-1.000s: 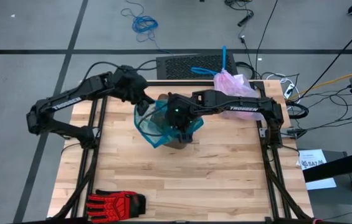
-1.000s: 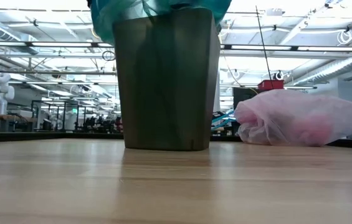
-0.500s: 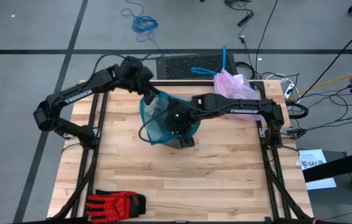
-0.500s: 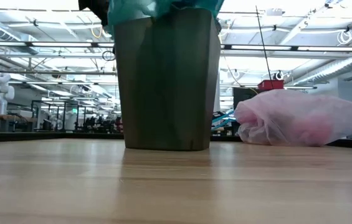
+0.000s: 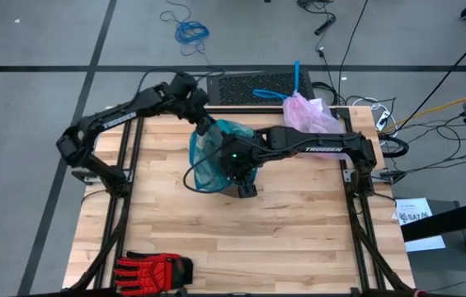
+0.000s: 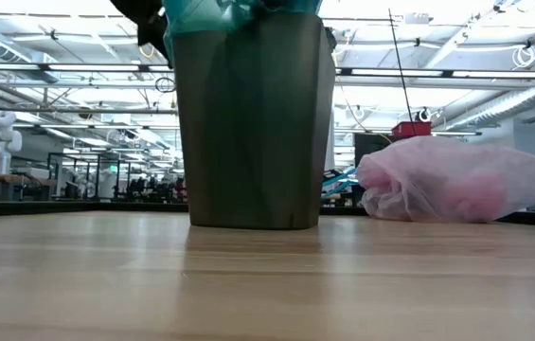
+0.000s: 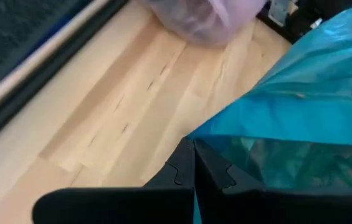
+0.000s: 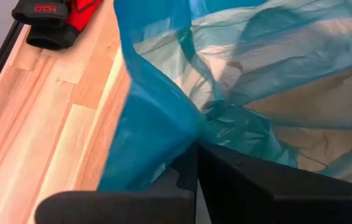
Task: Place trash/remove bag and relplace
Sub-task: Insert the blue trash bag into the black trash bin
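A dark grey bin (image 6: 253, 123) stands upright mid-table, with a teal translucent bag (image 5: 216, 153) bunched over its mouth. My left gripper (image 5: 208, 125) is shut on that bag at the bin's far side. My right gripper (image 5: 234, 158) is shut on it above the bin's mouth. The pale pink bag (image 5: 307, 111) lies on its side on the table at the far right. Its blue drawstrings (image 5: 278, 89) trail past the far edge, and no gripper touches it. My left gripper pinches the teal bag's rim edge (image 7: 216, 144) between its two shut fingers, slanting down from the table's far left. The film runs away from the fingers, spread fairly flat over the bin. My right gripper pinches a gathered fold of the teal bag (image 8: 185, 134) between its shut fingers, slanting down from the table's right. Several layers are bunched there, and the film billows slack around the fingers above the bin's mouth.
A red and black glove (image 5: 154, 268) lies at the table's near left corner. A black grille (image 5: 253, 85) sits just beyond the far edge, and cables lie off the right side. Bare wood stretches across the near half of the table (image 5: 298, 239).
My left gripper has moved toward the far edge and toward the right, sinking a little, still shut on the teal bag's rim. The film that spread out and hung over the bin's left side has been drawn in over the bin's mouth. The right gripper has kept still.
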Robot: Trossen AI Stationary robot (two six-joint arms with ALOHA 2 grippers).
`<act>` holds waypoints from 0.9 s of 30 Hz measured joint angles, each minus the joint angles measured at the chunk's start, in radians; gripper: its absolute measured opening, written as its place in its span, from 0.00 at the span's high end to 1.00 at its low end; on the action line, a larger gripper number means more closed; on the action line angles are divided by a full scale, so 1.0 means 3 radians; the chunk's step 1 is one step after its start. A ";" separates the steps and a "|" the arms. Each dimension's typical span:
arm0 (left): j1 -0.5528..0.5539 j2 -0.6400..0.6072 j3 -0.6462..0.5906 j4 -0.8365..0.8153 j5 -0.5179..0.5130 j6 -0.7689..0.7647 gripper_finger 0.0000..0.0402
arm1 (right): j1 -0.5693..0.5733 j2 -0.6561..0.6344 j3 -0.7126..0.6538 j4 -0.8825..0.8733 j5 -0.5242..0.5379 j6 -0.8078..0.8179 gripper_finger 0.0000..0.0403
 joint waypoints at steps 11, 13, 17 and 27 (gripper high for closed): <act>-0.0011 0.0309 0.0000 0.0063 0.0049 0.0085 1.00 | -0.0001 0.0000 0.0000 -0.0001 0.0001 0.0001 1.00; -0.0037 0.0357 0.0000 0.0054 0.0053 0.0087 1.00 | -0.0001 0.0000 0.0000 -0.0001 0.0001 0.0001 1.00; -0.0104 0.0430 0.0000 -0.0044 0.0078 0.0181 1.00 | -0.0001 0.0000 0.0000 -0.0001 0.0056 0.0001 1.00; 0.0046 0.0152 -0.0010 -0.0130 0.0013 0.0167 1.00 | -0.0001 0.0000 0.0000 -0.0004 0.0067 0.0013 1.00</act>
